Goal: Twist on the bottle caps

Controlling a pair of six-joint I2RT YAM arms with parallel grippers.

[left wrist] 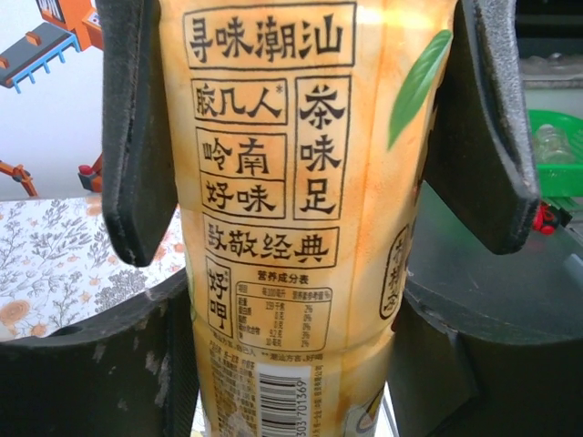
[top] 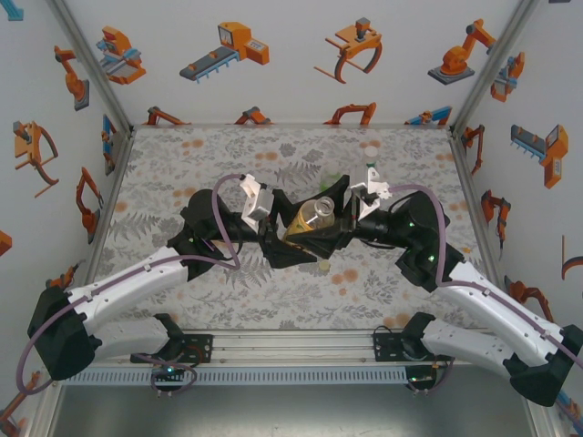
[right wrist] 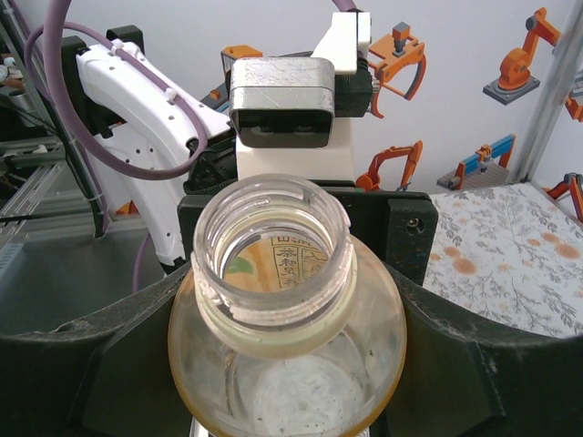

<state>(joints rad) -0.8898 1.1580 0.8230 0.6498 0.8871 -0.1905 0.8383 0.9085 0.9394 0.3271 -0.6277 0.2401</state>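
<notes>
Both arms meet over the middle of the table with the amber-yellow bottle (top: 310,219) held off the surface between them. My left gripper (top: 293,235) is shut on its labelled body (left wrist: 291,228), one finger pressed against each side low in the left wrist view. My right gripper (top: 333,218) is shut on the bottle's shoulder (right wrist: 273,364), just below the neck. The threaded mouth (right wrist: 273,241) is uncapped and faces the right wrist camera. A small yellow-green bottle cap (top: 323,267) lies on the table just in front of the grippers. The right gripper's fingers (left wrist: 137,137) flank the label higher up.
Something green (top: 339,180) stands on the table behind the grippers; in the left wrist view another green thing (left wrist: 556,150) sits at the right edge. The floral table cloth (top: 182,164) is bounded by white walls with robot stickers. The arms' bases and a metal rail (top: 291,350) run along the near edge.
</notes>
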